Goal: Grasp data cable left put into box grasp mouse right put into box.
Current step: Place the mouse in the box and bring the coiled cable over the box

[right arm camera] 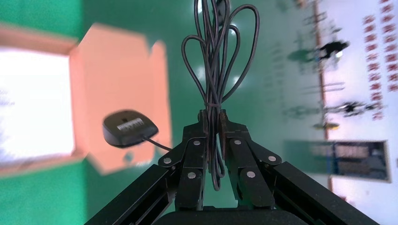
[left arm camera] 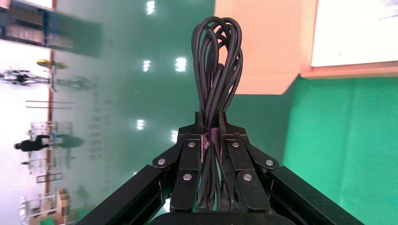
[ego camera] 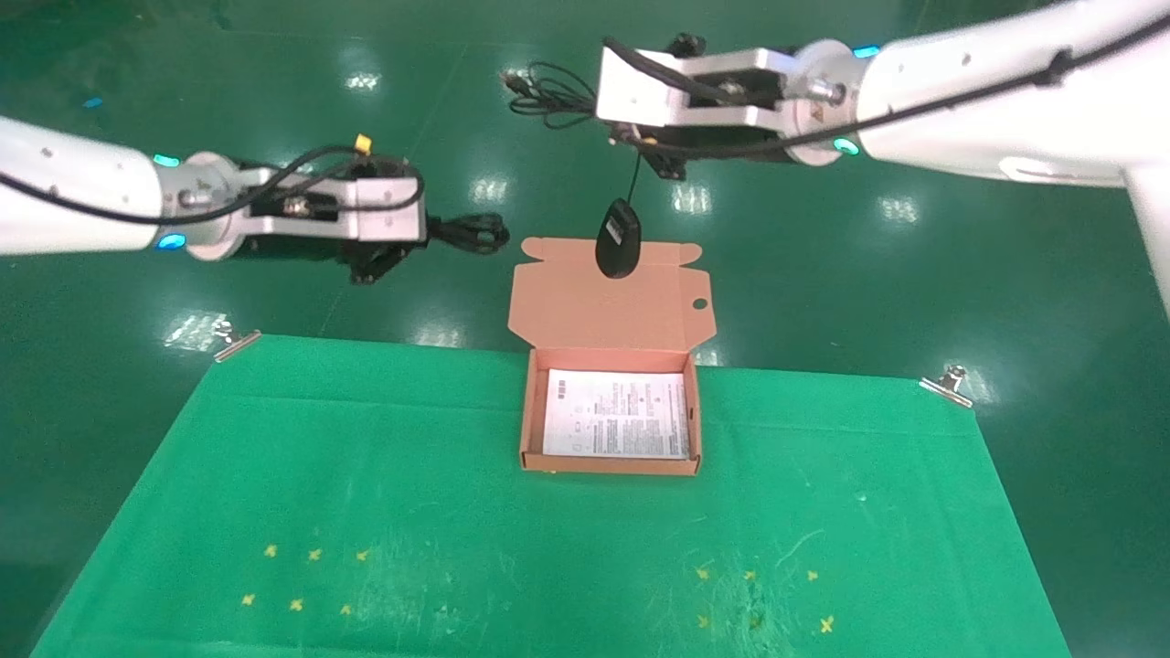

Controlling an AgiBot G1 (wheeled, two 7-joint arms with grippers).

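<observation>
My left gripper [ego camera: 430, 230] is shut on the data cable [ego camera: 475, 233], a black bundled coil, and holds it in the air left of the box lid. In the left wrist view the coil [left arm camera: 218, 70] sticks out past the closed gripper [left arm camera: 212, 126]. My right gripper [ego camera: 599, 100] is shut on the mouse's thin looped cord [right arm camera: 213, 70], high behind the box. The black mouse [ego camera: 619, 239] hangs from that cord in front of the open lid [ego camera: 585, 311]; it also shows in the right wrist view [right arm camera: 129, 127]. The orange-tan box [ego camera: 611, 464] lies open on the table with a white printed sheet [ego camera: 617, 416] inside.
The table is covered by a green cloth [ego camera: 411, 493] held by metal clips at the back corners [ego camera: 236, 342] [ego camera: 948, 384]. Yellow cross marks sit near the front left [ego camera: 302, 576] and front right [ego camera: 759, 594]. A shiny green floor lies beyond the table.
</observation>
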